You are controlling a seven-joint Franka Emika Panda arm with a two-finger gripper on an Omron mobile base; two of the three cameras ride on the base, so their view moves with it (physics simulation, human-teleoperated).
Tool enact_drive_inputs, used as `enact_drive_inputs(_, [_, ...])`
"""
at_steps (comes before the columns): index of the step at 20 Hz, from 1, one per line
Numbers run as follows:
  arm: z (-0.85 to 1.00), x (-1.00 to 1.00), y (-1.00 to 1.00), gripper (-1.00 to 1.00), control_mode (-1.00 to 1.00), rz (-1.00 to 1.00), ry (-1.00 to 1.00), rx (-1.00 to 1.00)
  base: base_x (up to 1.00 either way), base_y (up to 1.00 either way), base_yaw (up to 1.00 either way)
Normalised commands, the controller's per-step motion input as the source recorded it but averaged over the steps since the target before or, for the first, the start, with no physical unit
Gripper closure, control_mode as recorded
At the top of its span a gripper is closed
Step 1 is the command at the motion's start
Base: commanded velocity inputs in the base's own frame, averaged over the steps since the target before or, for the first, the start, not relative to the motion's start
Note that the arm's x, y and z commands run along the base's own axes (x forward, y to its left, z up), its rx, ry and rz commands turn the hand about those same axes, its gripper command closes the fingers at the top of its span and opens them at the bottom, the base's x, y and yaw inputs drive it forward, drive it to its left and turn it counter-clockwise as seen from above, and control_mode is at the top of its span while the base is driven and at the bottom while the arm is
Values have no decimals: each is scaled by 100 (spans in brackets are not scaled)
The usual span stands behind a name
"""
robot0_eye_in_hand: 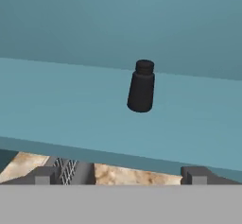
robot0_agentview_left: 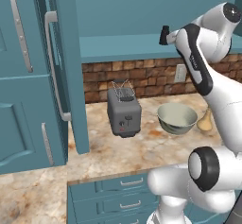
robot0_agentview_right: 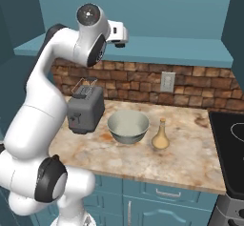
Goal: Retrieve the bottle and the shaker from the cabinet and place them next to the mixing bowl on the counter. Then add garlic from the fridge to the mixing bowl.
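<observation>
- The fingers (robot0_eye_in_hand: 119, 176) are spread apart and hold nothing.
- The shaker (robot0_eye_in_hand: 141, 86) stands upright on the cabinet (robot0_eye_in_hand: 56, 105) shelf, straight ahead of the fingers and apart from them.
- Far below the fingers, the bottle (robot0_agentview_right: 161, 135) stands just beside the mixing bowl (robot0_agentview_right: 127, 126) on the counter (robot0_agentview_right: 190, 158).

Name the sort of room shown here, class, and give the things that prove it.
A rendered kitchen: a toaster and mixing bowl stand on a marbled counter with a brick backsplash, and a stovetop sits beside it.
</observation>
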Motion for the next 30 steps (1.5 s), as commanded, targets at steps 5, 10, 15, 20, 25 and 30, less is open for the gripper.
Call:
enact_drive_inputs(5, [-6, 44, 0, -100, -100, 0, 1, -2, 0, 0, 0])
enact_drive_inputs(10, [0, 51, -2, -100, -100, -2, 3, -2, 0, 0, 0])
enact_drive_inputs(15, [0, 36, -10, -100, -100, -1, 3, 0, 0, 0, 0])
enact_drive_inputs(20, [0, 27, 0, -100, -100, 0, 1, 0, 0, 0, 0])
enact_drive_inputs(25, [-16, 42, 0, -100, -100, -2, 5, 0, 0, 0, 0])
enact_drive_inputs(30, [-21, 40, 0, -100, -100, -4, 7, 0, 0, 0, 0])
